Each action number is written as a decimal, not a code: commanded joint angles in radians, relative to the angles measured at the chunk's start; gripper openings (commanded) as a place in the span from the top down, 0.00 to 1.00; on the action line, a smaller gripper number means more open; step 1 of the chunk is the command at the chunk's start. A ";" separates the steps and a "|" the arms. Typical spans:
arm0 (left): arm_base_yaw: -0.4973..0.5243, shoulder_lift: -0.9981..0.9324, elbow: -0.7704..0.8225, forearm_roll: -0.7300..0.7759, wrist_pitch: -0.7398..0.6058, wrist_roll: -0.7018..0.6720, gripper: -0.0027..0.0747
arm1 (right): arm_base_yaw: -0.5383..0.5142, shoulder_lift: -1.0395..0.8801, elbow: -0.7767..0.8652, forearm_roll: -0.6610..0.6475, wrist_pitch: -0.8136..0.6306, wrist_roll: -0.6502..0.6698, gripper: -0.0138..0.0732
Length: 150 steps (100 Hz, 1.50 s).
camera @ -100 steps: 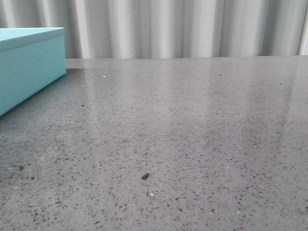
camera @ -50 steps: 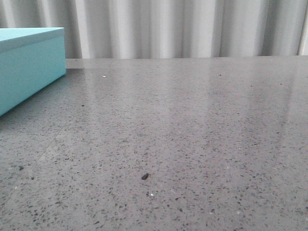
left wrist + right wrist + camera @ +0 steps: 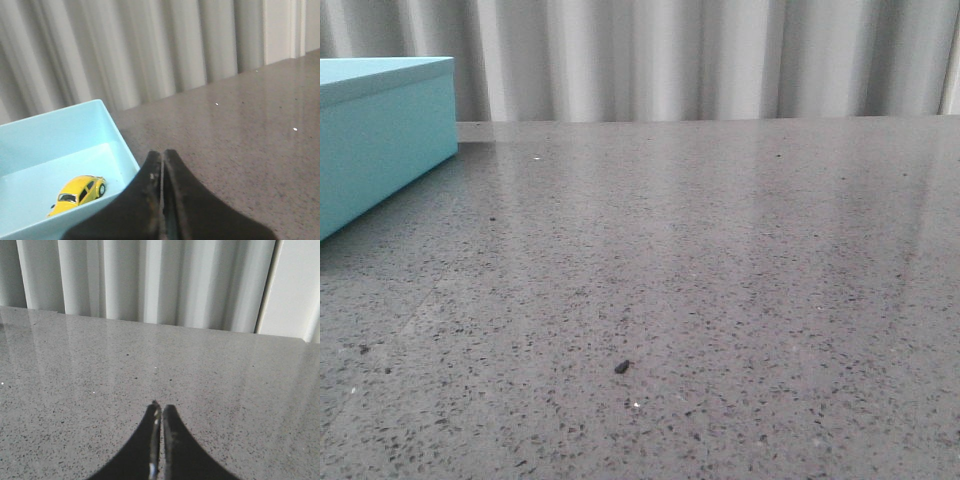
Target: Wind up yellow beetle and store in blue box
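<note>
Left fingers (image 3: pixel 152 172) pressed together; yellow beetle (image 3: pixel 77 194) lies inside blue box (image 3: pixel 55 132).

Glossy yellow beetle (image 3: pixel 78 193) in a matt blue box (image 3: pixel 60 145); polished speckled stone-like table (image 3: pixel 720 280), pleated cloth curtain (image 3: pixel 670 60)

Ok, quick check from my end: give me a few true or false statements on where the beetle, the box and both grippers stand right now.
1. The yellow beetle lies inside the blue box. True.
2. The left gripper holds the beetle. False: it is shut on nothing.
3. The right gripper is wide open. False: it is shut, above the bare table.
4. A lid covers the beetle. False: in the left wrist view the box is open.
5. The front view shows neither gripper. True.
</note>
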<state>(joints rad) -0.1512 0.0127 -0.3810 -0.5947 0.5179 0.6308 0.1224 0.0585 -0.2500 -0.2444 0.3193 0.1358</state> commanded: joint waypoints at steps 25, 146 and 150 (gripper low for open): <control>-0.006 -0.001 0.007 -0.038 -0.116 -0.001 0.99 | -0.006 0.012 -0.022 -0.020 -0.105 -0.008 0.89; -0.004 -0.048 0.271 0.510 -0.573 -0.589 0.99 | -0.006 0.012 -0.022 -0.020 -0.105 -0.008 0.89; -0.004 -0.048 0.290 0.510 -0.573 -0.589 0.99 | -0.006 0.012 -0.022 -0.020 -0.105 -0.008 0.89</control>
<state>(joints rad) -0.1512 -0.0030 -0.1066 -0.1005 0.0570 0.0863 0.1224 0.0585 -0.2437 -0.2512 0.2965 0.1358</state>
